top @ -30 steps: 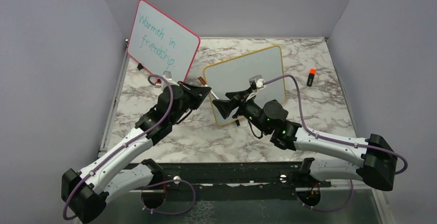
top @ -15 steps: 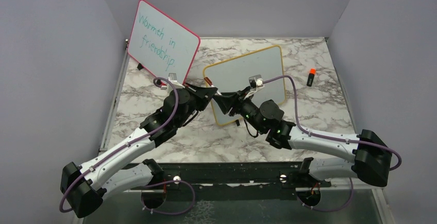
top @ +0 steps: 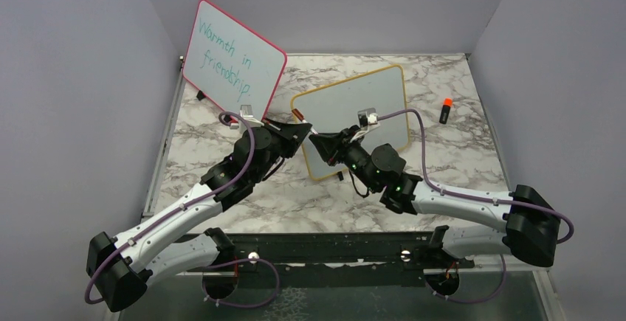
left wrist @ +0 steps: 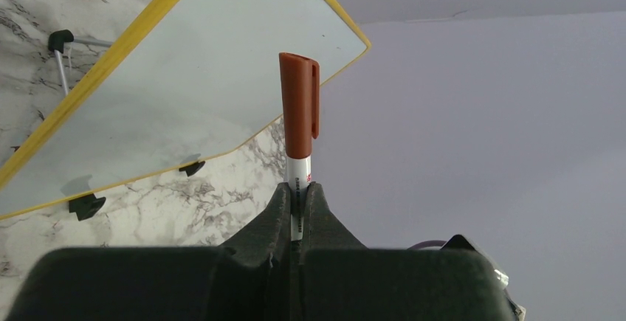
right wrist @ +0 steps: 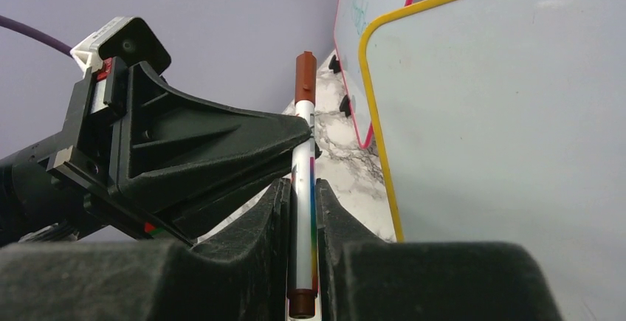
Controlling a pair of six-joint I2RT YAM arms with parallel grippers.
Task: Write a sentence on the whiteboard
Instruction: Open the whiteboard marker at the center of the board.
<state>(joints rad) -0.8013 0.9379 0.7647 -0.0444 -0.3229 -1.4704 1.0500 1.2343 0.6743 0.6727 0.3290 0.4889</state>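
From the top, both arms meet over the counter (top: 458, 166) right in front of the whiteboard (top: 369, 96). It stands tilted on its little feet and is blank, no sentence on it yet. The left tool (top: 301, 132) and right tool (top: 317, 141) are both pinched on the same marker (top: 297, 117). That's my worry: if one pulls or twists before the other lets go, the marker could slip out or get levered sideways.

Left wrist view: that tool is clamped on the white barrel just below the brown-red cap (left wrist: 299, 107). The cap's on, so nothing will write until it comes off, and neither tool is actually on the cap.

Right wrist view: this one is closed around the lower barrel, with the board's yellow edge just beside it. A sloppy swing here could nudge the board off its feet, or into the pink board (right wrist: 369, 11) behind.
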